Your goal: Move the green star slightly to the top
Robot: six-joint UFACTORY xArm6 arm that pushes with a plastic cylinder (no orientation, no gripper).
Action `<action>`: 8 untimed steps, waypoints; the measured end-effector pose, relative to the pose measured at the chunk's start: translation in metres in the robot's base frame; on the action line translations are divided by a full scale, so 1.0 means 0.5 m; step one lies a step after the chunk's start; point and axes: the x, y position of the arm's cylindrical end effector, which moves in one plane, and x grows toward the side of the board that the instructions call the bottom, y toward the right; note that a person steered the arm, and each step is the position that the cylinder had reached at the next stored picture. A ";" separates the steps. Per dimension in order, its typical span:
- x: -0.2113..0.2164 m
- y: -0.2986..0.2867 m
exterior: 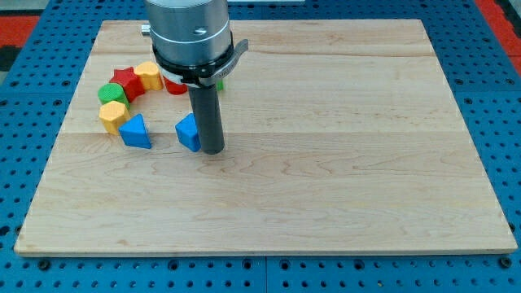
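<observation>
The green star (220, 82) shows only as a small green sliver at the view's upper middle, mostly hidden behind the arm's round metal body (187, 32). My tip (212, 151) rests on the board below the star. It is right beside a blue block (188, 132), on that block's right and touching or nearly touching it.
A cluster lies to the view's left: a blue triangle (136, 131), a yellow block (112, 116), a green round block (111, 93), a red star (126, 80), a second yellow block (148, 75) and a partly hidden red block (174, 86). All sit on the wooden board (342, 163).
</observation>
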 end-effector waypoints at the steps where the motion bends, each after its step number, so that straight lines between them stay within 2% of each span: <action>1: 0.000 -0.009; 3: -0.008 -0.040; 5: -0.022 0.160; 7: -0.036 0.172; 8: -0.073 0.172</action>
